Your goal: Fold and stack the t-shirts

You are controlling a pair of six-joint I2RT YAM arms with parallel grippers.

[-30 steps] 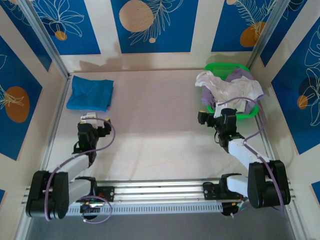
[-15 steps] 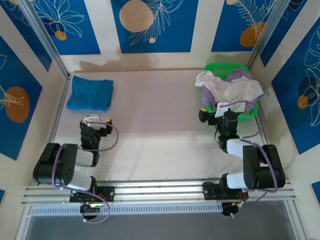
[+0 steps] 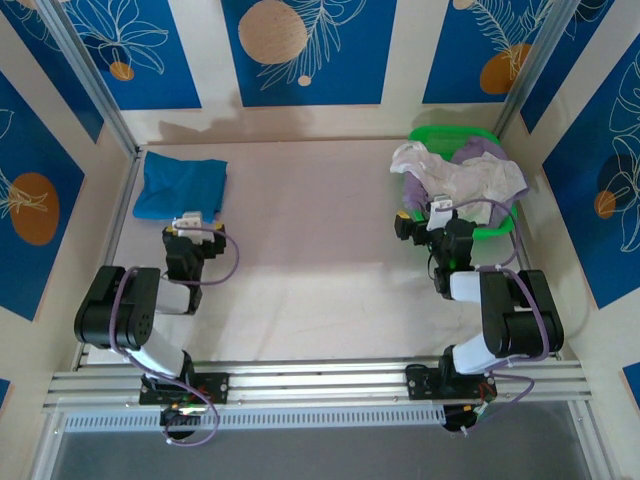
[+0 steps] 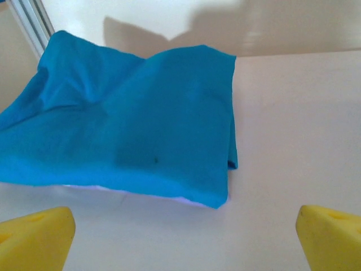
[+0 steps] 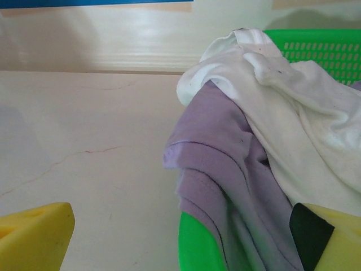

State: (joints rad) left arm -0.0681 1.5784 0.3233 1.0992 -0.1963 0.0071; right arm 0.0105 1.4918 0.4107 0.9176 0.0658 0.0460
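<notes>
Teal t-shirt (image 3: 180,186): lying at far-left corner of desk (image 3: 320,260).
Basket load: white t-shirt (image 3: 470,180) and lilac t-shirt (image 5: 225,180) spilling over green basket (image 3: 455,134), far-right corner.
Left end effector (image 3: 188,224): hanging released, jaws wide, just short of teal cloth.
Right end effector (image 3: 432,214): hanging released, facing basket, gripping nothing.

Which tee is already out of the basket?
The teal-blue t-shirt, lying on the table far left; the white t-shirt and lilac t-shirt hang over the green basket.

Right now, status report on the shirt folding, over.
Left end effector open, empty, near folded teal shirt. Right end effector open, empty, facing shirts heaped in green basket. Nothing blocking.
</notes>
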